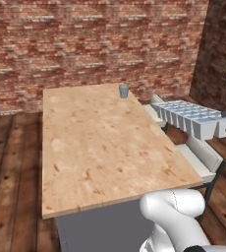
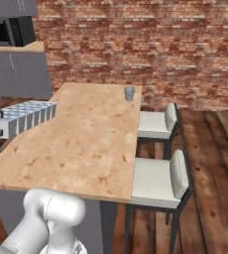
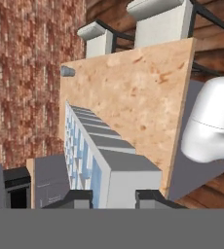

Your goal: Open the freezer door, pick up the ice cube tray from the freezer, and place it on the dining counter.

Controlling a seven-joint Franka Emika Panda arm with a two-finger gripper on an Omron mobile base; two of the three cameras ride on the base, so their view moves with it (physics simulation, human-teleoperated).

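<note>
Dining counter point(image 1: 100, 147): wood top bare across centre and lower part of left base view, open to pass over. Sole obstacle on it: small grey cup point(image 1: 123, 90) at far edge, upper centre. Ice cube tray point(image 1: 191, 118) held high at right of frame, above the chairs point(image 1: 203, 156). Two grey chairs point(image 2: 158, 181) line the counter's edge, right of centre in right base view. Brick wall point(image 1: 100, 39) closes the top.

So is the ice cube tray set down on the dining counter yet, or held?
Held. The pincer grips one end of the ice cube tray, which hangs above the dining counter edge.
</note>
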